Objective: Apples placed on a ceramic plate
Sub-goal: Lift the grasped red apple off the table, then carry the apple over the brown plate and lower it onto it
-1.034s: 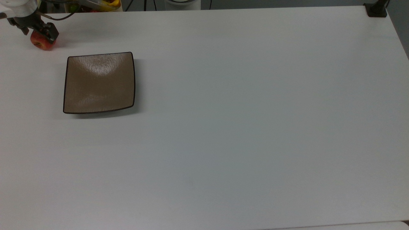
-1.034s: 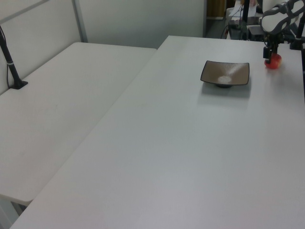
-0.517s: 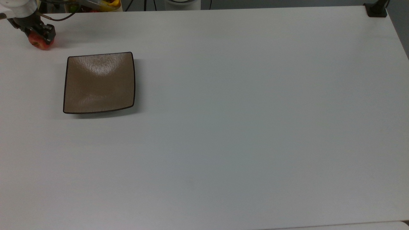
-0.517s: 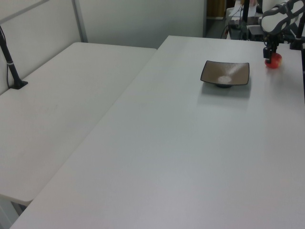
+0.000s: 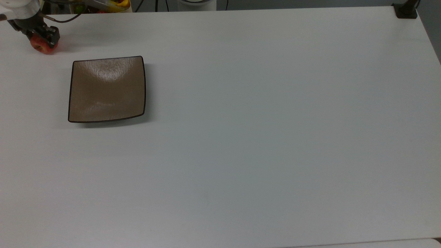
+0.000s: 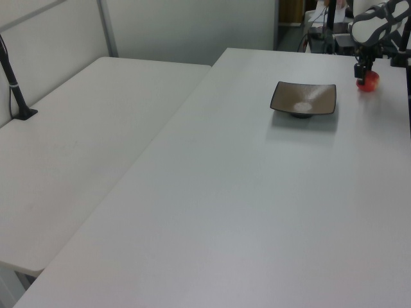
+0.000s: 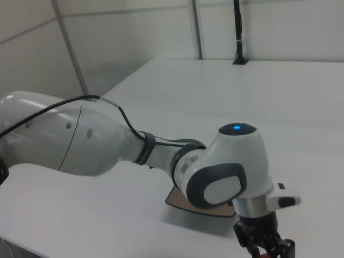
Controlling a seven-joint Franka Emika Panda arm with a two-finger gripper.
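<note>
Since a second ago your pincer has shifted a little toward the top view's upper left, clenched on the one apple, with the single ceramic plate near it, down to the top view's right. Left view: apple under the pincer, plate apart to the left view's left; judge it firm, light, round and slick, so grip across its widest part. Right view: pincer at the bottom, plate edge just behind it.

From my console: apple between the fingers at the top view's upper left tabletop corner; ceramic plate near them, toward the top view's lower right, apart.
</note>
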